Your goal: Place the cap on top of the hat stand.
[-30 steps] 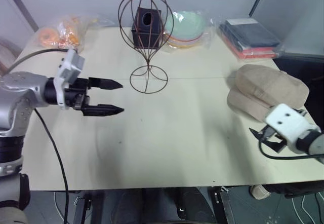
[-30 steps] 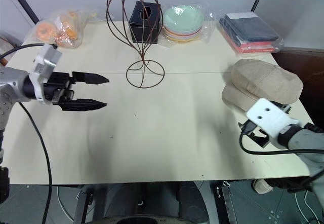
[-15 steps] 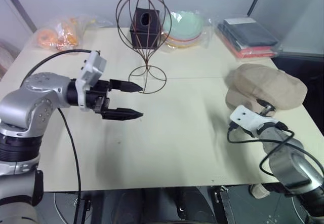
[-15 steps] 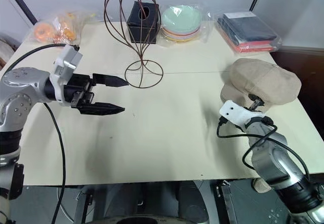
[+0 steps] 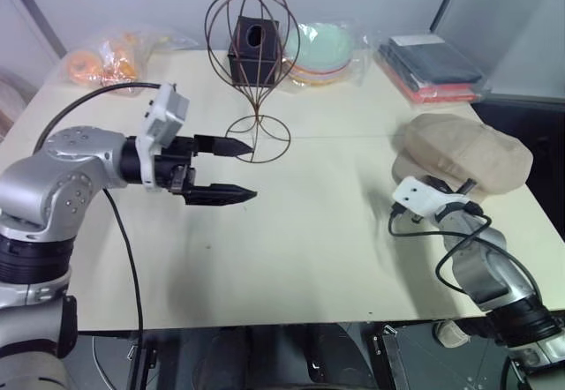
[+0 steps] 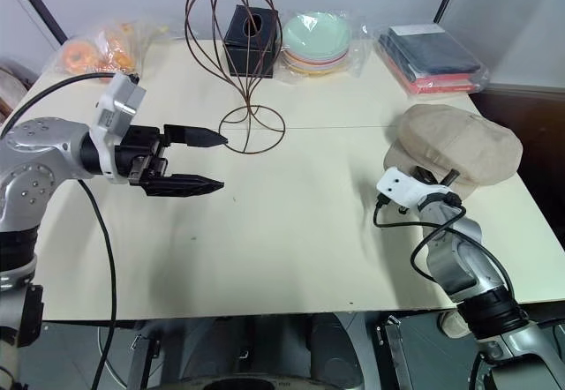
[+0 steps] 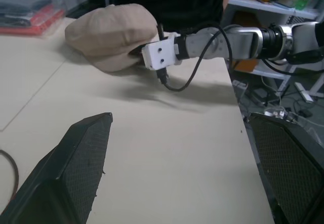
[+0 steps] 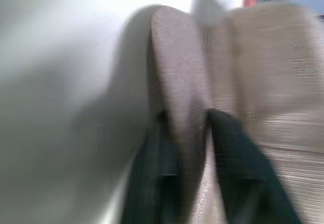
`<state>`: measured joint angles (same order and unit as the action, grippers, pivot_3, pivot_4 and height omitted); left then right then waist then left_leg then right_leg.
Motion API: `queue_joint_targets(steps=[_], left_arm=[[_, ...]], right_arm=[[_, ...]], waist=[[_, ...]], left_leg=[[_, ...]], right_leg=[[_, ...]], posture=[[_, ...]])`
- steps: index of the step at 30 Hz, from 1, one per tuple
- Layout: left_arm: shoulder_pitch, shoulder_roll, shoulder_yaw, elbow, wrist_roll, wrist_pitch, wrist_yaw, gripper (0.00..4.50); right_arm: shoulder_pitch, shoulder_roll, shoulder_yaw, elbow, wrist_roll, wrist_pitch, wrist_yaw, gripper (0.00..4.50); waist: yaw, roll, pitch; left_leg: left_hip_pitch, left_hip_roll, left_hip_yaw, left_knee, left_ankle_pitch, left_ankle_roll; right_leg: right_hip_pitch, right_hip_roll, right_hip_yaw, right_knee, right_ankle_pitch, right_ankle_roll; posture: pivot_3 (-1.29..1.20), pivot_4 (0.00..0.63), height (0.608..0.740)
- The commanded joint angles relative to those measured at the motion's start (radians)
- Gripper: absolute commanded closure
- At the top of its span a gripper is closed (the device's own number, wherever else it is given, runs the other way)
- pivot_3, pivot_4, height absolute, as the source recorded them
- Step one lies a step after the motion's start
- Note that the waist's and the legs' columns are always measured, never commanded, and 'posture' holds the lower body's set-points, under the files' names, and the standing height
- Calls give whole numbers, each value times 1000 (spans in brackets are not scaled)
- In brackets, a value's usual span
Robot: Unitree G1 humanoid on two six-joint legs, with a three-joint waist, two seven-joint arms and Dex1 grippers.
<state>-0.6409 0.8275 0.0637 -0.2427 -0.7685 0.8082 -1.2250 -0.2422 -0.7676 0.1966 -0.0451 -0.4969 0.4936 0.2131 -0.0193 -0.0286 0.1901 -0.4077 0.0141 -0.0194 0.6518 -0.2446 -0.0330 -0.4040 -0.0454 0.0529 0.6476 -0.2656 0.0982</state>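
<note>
Cap (image 5: 463, 153) lies at the table's (image 5: 309, 240) right edge, soft puffy fabric, surely light and floppy, so its stiffer brim looks the best hold. Right gripper (image 8: 190, 148) has its fingers pinched on that brim fold at the cap's near side. Stand (image 5: 254, 63) rises well to the left at the far middle, a springy wire cage likely to tip. Left gripper (image 5: 229, 171) hovers spread, just beside the stand's ring base.

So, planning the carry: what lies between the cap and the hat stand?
Only bare table lies between the cap and hat stand, seen in the right eye view.
</note>
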Motion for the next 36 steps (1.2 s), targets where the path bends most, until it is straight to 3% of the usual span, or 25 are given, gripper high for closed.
queue_joint_targets(steps=[1,6,11,18,21,30,36], left_arm=[[1,23,59,-38,-32,14,32,0],[47,33,180,-61,-99,65,126,0],[97,67,414,-74,-239,152,265,0],[174,113,592,-61,-295,163,373,0],[210,118,624,-87,-312,157,401,0],[325,137,704,-150,-354,148,451,0],[343,153,705,-154,-368,140,463,0]], right_arm=[[3,14,-9,26,-5,-10,18,4426],[-69,-28,-54,-48,-39,-73,23,4426],[-354,-52,-67,-125,-7,-269,70,4426],[-815,129,6,72,51,-514,74,4426],[-917,227,46,175,76,-616,83,4426],[-843,349,150,173,74,-765,163,4426],[-761,360,209,161,-34,-798,156,4426]], waist=[[0,-1,-1],[-4,0,0],[-25,5,4],[-36,6,4],[-30,5,4],[-23,4,3],[-27,4,3]], left_leg=[[0,0,0,0,0,0],[0,0,0,0,0,0],[-1,0,1,-1,0,0],[-1,2,-3,-7,0,-1],[-1,1,-3,-6,1,-2],[-2,1,-6,-6,2,-3],[-1,1,-7,-7,2,-4]], right_leg=[[0,0,0,0,0,0],[-1,0,0,0,0,0],[-4,0,1,1,1,1],[-6,2,-1,3,0,0],[-5,0,-2,3,0,0],[-4,-3,-2,2,0,0],[-6,-1,-2,3,0,0]], posture=[[0,150,740],[0,150,740],[0,150,740],[0,150,740],[0,150,740],[0,150,740],[0,150,740]])
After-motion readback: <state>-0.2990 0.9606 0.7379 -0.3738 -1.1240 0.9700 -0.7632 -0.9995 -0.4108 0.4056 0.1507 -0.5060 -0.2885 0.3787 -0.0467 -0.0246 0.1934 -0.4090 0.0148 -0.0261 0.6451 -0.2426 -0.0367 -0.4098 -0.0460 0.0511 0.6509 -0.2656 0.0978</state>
